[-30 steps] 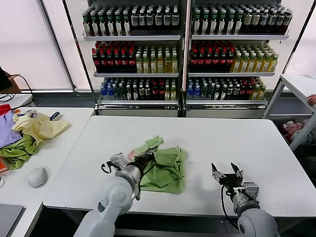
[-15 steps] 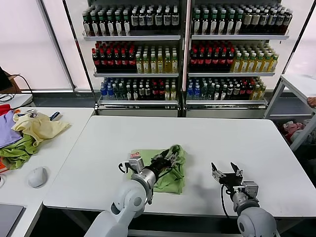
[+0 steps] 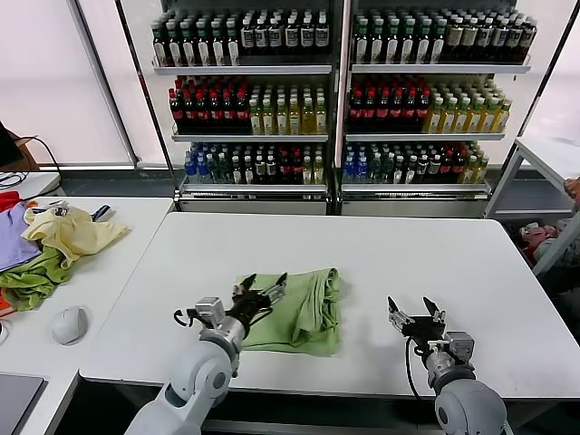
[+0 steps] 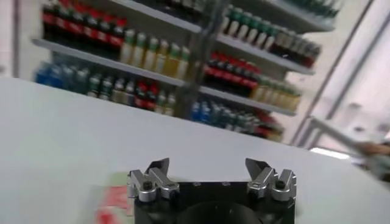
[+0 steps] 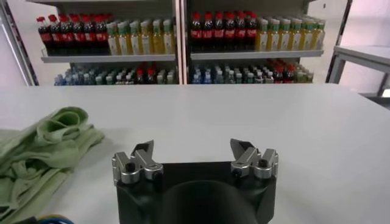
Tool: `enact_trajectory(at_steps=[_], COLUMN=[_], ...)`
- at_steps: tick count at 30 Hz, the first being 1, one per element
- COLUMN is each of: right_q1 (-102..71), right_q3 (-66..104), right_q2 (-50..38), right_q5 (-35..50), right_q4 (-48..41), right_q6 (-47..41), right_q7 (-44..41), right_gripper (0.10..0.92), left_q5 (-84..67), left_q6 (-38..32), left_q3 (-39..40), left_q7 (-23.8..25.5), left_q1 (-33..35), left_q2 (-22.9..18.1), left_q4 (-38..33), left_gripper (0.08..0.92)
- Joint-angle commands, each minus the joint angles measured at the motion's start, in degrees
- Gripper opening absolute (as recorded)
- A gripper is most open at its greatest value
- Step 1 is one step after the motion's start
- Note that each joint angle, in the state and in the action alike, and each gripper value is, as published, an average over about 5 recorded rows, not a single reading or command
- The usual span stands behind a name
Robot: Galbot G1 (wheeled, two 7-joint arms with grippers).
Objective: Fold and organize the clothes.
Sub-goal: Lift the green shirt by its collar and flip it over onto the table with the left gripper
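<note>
The light green shirt point(image 3: 304, 310) lies folded in a compact bundle near the front middle of the white table point(image 3: 408, 249). My left gripper point(image 3: 263, 290) is open and empty, well above the shirt's left part. In the left wrist view the gripper point(image 4: 209, 165) is open over bare table, with a blurred bit of the shirt's red-and-white print point(image 4: 113, 201) beside it. My right gripper point(image 3: 412, 308) is open and empty, low over the table to the right of the shirt. In the right wrist view the gripper point(image 5: 194, 146) is open, and the shirt point(image 5: 42, 146) lies off to one side.
A side table point(image 3: 118, 231) on the left holds a pale yellow garment point(image 3: 72, 231), a darker green one point(image 3: 32, 281), a purple one point(image 3: 14, 240) and a grey mouse point(image 3: 69, 324). Shelves of bottles point(image 3: 335, 91) stand behind the table. A white rack point(image 3: 553, 172) stands at the right.
My left gripper carried a flap of the shirt rightward over the rest, let it go and drew back left, now open. The shirt lies folded narrower. The right arm has not moved.
</note>
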Motion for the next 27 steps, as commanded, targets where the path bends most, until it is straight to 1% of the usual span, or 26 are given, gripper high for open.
enact_trajectory(at_steps=[1,9,12,17,24,27], right_q1=[-0.13,-0.88,-1.03,-1.2,-1.38,-1.38], right_q3=[-0.02,0.22,0.35,0.55,0.67,0.66], right_q2=[0.3,0.59,0.58,0.63,0.8,0.86], right_q5=[-0.25,-0.69,-0.69,-0.67,-0.66,-0.64], right_q4=[0.16,0.83,1.13,1.54,1.78,2.01], right_q6=[-0.05,-0.06,-0.09,-0.1,-0.07,-0.09], right_q7=[0.04,0.05,0.06,0.06,0.14,0.18], right_gripper=[0.823,0.823,0.823,0.823,0.823,0.823], left_q5=[14.24,16.25,16.27,12.75,10.48,8.23], left_q6=[-1.16,0.35,0.94,1.25,-0.91,-2.58], left_q3=[-2.86,0.12,0.37,0.74,0.45,-0.45], left_q7=[-2.88,-2.61,-2.75,-2.48,-0.35,-0.91], left_q1=[2.79,3.59,3.46,4.61,5.49,5.15], left_q2=[3.18,0.9,0.36,0.18,0.03,-0.03], left_q4=[7.1,7.3,7.61,5.69,5.36,5.19], left_gripper=[0.823,0.821,0.796,0.665,0.466,0.38])
